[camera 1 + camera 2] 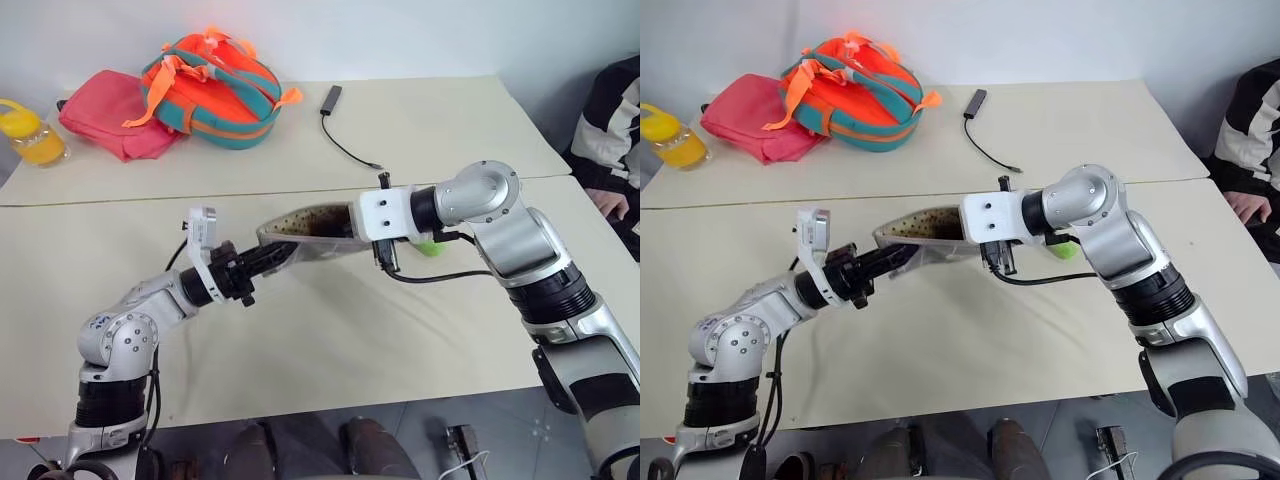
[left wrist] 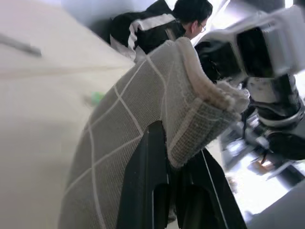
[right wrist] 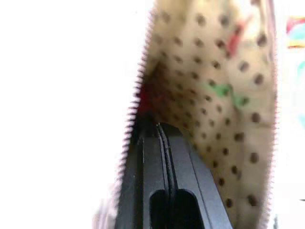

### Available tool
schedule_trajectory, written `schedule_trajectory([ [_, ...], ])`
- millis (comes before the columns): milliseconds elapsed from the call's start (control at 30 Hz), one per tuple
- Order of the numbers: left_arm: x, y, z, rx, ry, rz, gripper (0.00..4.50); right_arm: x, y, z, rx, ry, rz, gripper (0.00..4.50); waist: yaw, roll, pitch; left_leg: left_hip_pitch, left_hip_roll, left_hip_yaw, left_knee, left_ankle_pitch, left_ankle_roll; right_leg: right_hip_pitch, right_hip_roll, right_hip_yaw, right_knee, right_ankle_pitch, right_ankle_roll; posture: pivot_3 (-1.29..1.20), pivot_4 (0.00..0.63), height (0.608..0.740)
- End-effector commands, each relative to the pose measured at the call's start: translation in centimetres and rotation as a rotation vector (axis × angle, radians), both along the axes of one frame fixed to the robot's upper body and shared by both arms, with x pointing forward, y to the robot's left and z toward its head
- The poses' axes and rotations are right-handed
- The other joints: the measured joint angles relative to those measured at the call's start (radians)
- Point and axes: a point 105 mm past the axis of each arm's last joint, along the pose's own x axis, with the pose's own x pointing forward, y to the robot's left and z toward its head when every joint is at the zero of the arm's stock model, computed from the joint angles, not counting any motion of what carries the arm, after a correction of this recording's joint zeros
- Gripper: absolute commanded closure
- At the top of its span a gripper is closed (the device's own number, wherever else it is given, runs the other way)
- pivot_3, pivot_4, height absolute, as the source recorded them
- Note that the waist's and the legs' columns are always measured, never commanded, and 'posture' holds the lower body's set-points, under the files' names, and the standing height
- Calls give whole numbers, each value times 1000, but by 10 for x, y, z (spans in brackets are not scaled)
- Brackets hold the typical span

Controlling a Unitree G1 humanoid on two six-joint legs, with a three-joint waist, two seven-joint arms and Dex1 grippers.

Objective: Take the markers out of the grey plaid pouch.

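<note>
The grey plaid pouch point(image 1: 300, 236) hangs tilted above the near table, held between my two arms, its mouth facing up. My left gripper point(image 2: 171, 157) is shut on the pouch's lower left end, with the checked fabric pinched between its black fingers. My right gripper point(image 3: 157, 128) is shut, reaching deep into the open mouth against the dotted pale lining point(image 3: 214, 62). A small red bit point(image 3: 141, 95) shows just past its fingertips; I cannot tell whether it is gripped. One light green marker point(image 1: 428, 246) lies on the table under my right forearm.
On the far table lie an orange-and-teal backpack point(image 1: 215, 85), a pink bag point(image 1: 115, 112), a yellow bottle point(image 1: 35, 138) and a black cable with a grey plug point(image 1: 345, 135). A person in a striped sleeve point(image 1: 610, 130) sits at the right edge.
</note>
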Motion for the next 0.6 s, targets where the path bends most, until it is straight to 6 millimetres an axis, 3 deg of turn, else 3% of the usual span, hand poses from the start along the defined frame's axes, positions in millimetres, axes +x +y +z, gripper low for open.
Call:
schedule_trajectory([
  [33, -2, -1, -6, 88, -51, 14, 4500, -8, 3, -10, -60, 24, 22, 4470, 0, 0, 0, 0, 0, 0, 0, 0, 0, 0, 0, 0, 0, 0, 0, 0, 150, 740],
  [133, 5, 3, -10, 129, -103, 71, 4500, 7, 9, -36, -114, -31, -19, 4470, -1, 0, 0, 1, 1, 0, 1, 1, -1, 1, 1, 0, 0, 0, -1, 0, 150, 740],
  [233, 9, 8, -8, 116, -115, 113, 4500, 21, 15, -43, -102, -80, -65, 4470, -4, 0, 0, 1, 0, 2, 0, 1, -1, 0, 2, 2, 0, 0, -1, 0, 150, 740],
  [367, 7, 8, -11, 137, -134, 111, 4500, 22, 22, -45, -97, -61, -62, 4470, -3, 0, 0, 1, 0, 3, 0, 1, 0, 1, 2, 2, 0, 0, -1, 0, 150, 740],
  [467, 4, 5, -13, 140, -129, 98, 4500, 25, 20, -49, -108, -74, -71, 3905, -2, 0, 0, 1, 0, 2, 1, 1, 0, 0, 2, 1, 0, 0, -1, 0, 150, 740],
  [567, 3, 3, -15, 136, -122, 90, 4500, 27, 19, -55, -118, -80, -73, 3002, -3, 0, 0, 1, 0, 2, 1, 1, 0, 0, 2, 1, 0, 0, -1, 0, 150, 740],
  [600, 3, 3, -16, 140, -125, 87, 4500, 28, 19, -58, -124, -83, -74, 3002, -3, 0, 0, 1, 0, 2, 1, 1, 0, 0, 2, 1, 0, 0, -1, 0, 150, 740],
])
